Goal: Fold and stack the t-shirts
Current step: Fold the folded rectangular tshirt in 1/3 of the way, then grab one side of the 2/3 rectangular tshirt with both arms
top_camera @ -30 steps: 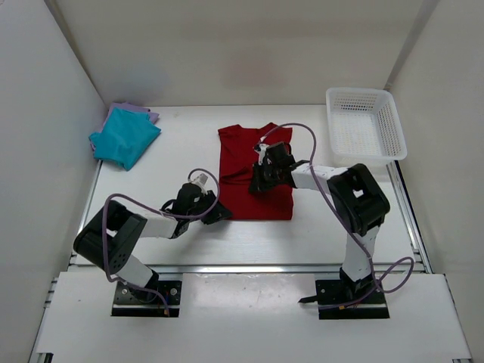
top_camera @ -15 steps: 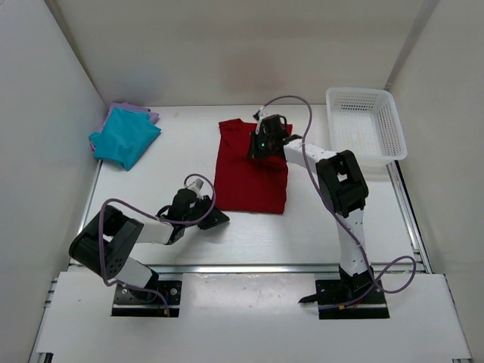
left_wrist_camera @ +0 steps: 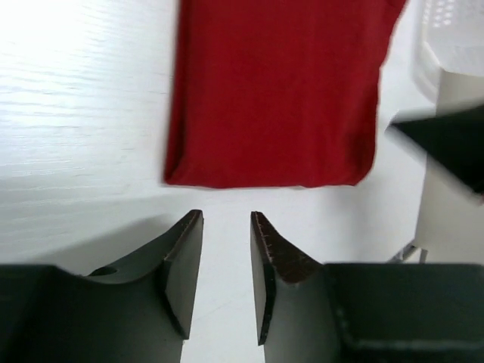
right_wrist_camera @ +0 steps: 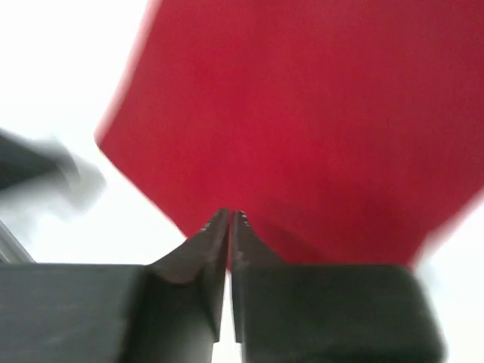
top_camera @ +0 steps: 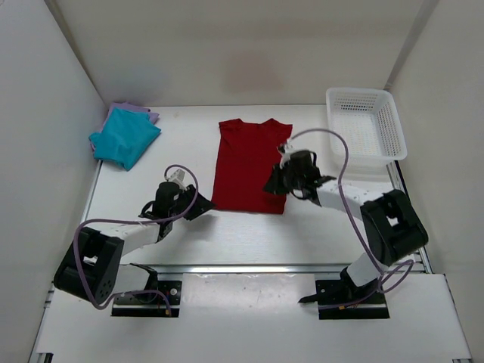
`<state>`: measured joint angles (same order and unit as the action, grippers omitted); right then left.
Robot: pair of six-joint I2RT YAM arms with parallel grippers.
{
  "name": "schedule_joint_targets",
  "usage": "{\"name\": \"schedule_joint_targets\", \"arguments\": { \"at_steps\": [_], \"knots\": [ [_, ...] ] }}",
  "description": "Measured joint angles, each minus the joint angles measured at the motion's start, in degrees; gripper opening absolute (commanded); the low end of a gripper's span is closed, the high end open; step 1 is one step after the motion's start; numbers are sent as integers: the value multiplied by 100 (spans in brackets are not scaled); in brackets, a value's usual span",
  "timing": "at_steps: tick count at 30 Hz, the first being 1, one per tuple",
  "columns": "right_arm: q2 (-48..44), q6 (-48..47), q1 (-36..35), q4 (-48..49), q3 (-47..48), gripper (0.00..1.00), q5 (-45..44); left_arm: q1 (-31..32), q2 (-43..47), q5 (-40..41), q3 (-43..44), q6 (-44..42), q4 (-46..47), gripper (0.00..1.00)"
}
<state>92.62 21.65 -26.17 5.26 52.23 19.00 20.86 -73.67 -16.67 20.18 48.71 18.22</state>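
Note:
The dark red t-shirt [top_camera: 251, 166] lies flat mid-table as a long narrow rectangle, collar at the far end; it also shows in the left wrist view's upper middle and fills most of the right wrist view [right_wrist_camera: 302, 113]. My left gripper [top_camera: 198, 210] sits just off its near left corner, open [left_wrist_camera: 227, 219], with only bare table between the fingers. My right gripper [top_camera: 274, 184] is low at the shirt's right edge, jaws shut [right_wrist_camera: 229, 219], tips over the hem. The teal t-shirt [top_camera: 125, 136] lies folded on the lavender t-shirt [top_camera: 145, 113] at the far left.
A white mesh basket [top_camera: 364, 125] stands at the far right, also at the left wrist view's top right corner [left_wrist_camera: 454, 38]. White walls close in the table on three sides. The right arm's dark link [left_wrist_camera: 454, 144] shows beside the shirt.
My right gripper came back from the collar end to the shirt's near right edge. My left gripper opened wider and drew back to the left, off the shirt. The shirt now lies flat.

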Motion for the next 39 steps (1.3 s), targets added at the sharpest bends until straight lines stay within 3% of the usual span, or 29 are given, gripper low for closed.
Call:
{"name": "schedule_joint_targets", "arguments": {
  "at_steps": [3,7,11,15,20,22,24,26,31,33,35,38,39],
  "knots": [
    [-483,238,55,74,-1261,22,114,-66,-81,90,28,-125,-181,49],
    [-1126,446,343,177,-2339,25,186,-46,-295,162,42,-225,-278,53],
    [-1296,592,619,452,-2627,37,297,-22,-579,234,188,-245,-264,55],
    [-1360,691,688,684,-2717,42,310,26,-765,284,249,-225,-116,46],
    [-979,817,763,1113,-2699,26,555,63,-1023,323,310,-179,61,30],
    [-796,883,809,1296,-2684,8,697,79,-1071,345,313,-153,98,21],
    [-658,970,837,1384,-2682,1,793,94,-1126,369,319,-125,118,8],
    [-621,1012,863,1423,-2682,0,848,107,-1139,396,328,-122,107,0],
    [-739,1016,863,1331,-2684,0,848,188,-1045,560,332,-131,4,0],
    [-905,1005,861,1287,-2697,4,839,229,-942,649,332,-133,-90,6],
    [-1082,1010,855,1244,-2719,23,833,251,-811,708,332,-151,-166,27],
    [-1220,999,826,1169,-2739,37,824,247,-636,713,302,-151,-188,44],
    [-1222,981,802,1137,-2739,39,815,245,-581,721,271,-146,-197,45]
  ]
}}
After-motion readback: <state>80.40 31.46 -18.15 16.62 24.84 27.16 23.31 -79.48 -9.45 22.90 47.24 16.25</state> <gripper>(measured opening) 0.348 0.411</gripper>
